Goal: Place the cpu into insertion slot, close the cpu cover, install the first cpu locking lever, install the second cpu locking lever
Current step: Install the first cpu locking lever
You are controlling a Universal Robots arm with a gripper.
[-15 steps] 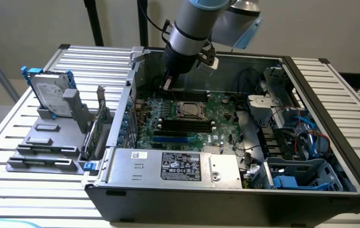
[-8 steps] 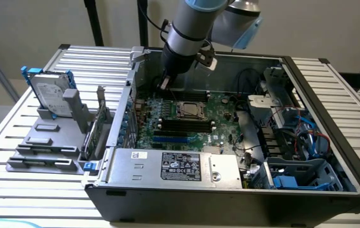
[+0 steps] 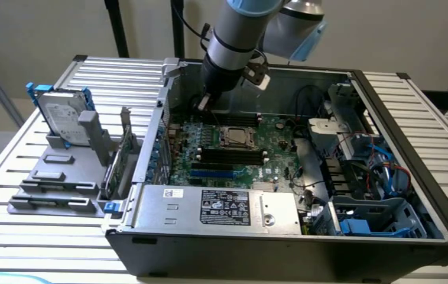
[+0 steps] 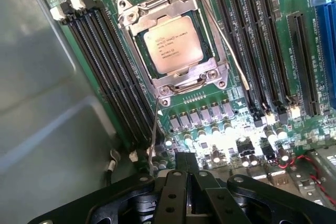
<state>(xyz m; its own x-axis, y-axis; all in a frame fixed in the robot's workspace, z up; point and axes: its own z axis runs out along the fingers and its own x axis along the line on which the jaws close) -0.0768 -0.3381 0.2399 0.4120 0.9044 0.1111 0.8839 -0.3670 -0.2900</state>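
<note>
The cpu [image 4: 173, 44] sits in the insertion slot [image 4: 144, 56], with the cpu cover [image 4: 157, 11] lying flat around it. In the exterior view the tool [image 3: 203, 105] hangs at the far edge of the motherboard [image 3: 283, 139] — the socket lies nearer and toward the exterior view's right of it. One wire locking lever [image 4: 153, 140] runs lengthwise from the socket's corner towards the tool [image 4: 187, 169]; the other lever [image 4: 231, 51] runs along the socket's opposite side. The tool's fingers are pressed together — nothing visibly held, and I judge it clear of both levers.
</note>
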